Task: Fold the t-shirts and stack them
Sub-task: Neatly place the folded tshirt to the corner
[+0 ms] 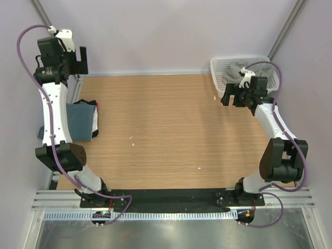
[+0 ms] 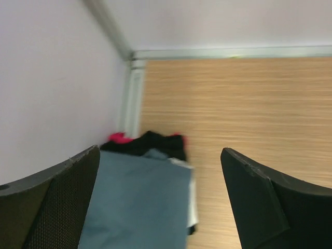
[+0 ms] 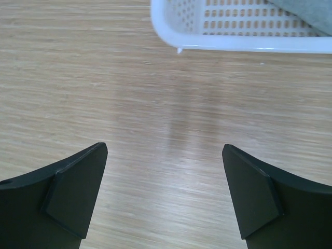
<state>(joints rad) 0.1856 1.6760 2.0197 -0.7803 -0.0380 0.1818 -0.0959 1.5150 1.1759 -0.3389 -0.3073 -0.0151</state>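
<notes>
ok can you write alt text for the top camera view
Overhead view of a wooden table, with the robot's left gripper and right gripper both open and empty. A stack of folded t-shirts, blue on top, lies at the left edge; a white basket in the far right corner, by the right gripper, holds a grey shirt.

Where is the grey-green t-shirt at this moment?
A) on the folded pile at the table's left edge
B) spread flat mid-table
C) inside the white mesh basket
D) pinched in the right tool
C: the grey-green t-shirt lies bunched inside the white mesh basket at the far right, while the right tool is open and empty.
</notes>
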